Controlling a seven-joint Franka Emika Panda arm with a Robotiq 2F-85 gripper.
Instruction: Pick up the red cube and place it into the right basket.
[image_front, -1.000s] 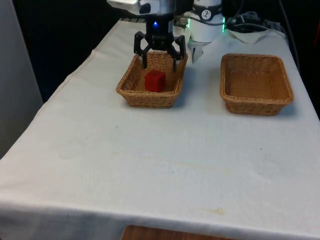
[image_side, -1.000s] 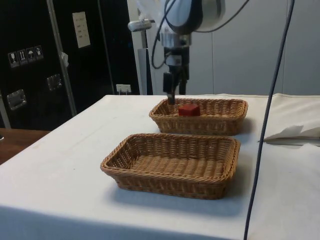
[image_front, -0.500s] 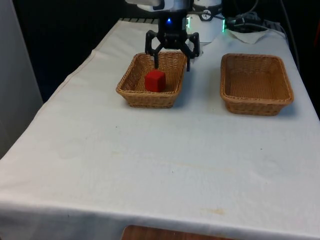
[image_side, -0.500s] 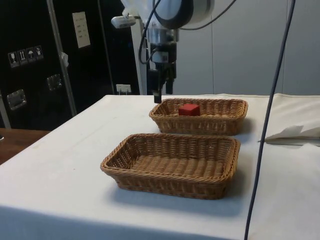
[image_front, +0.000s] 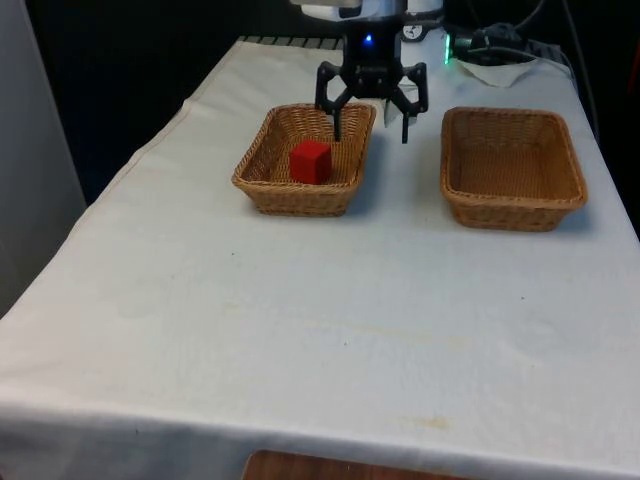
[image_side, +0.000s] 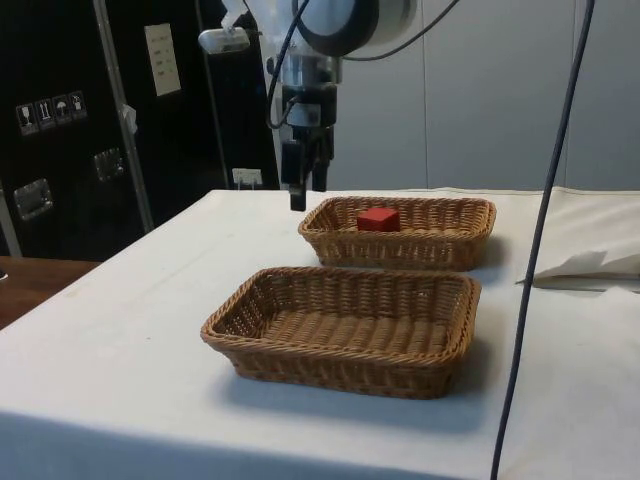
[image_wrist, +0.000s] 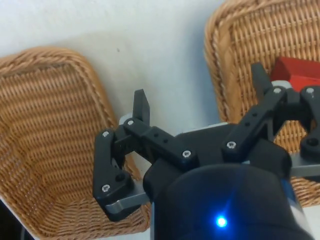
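The red cube (image_front: 310, 161) (image_side: 378, 219) (image_wrist: 300, 72) lies inside the wicker basket (image_front: 290, 205) on the front view's left. My black gripper (image_front: 371, 136) (image_side: 298, 203) (image_wrist: 199, 82) hangs open and empty above that basket's right rim, over the gap between the two baskets. The cube sits beside one finger, untouched. The second wicker basket (image_front: 512, 215) (image_side: 340, 360) (image_wrist: 45, 125) on the front view's right holds nothing. In the side view the basket with the cube (image_side: 400, 255) is the farther one.
A crumpled white sheet (image_front: 500, 70) (image_side: 590, 268) and cables lie at the table's far end, behind the right basket. A dark cable (image_side: 540, 200) hangs down through the side view. White cloth spreads wide in front of both baskets.
My open gripper has shifted towards the front view's right, away from the cube. The cube has stayed where it was.
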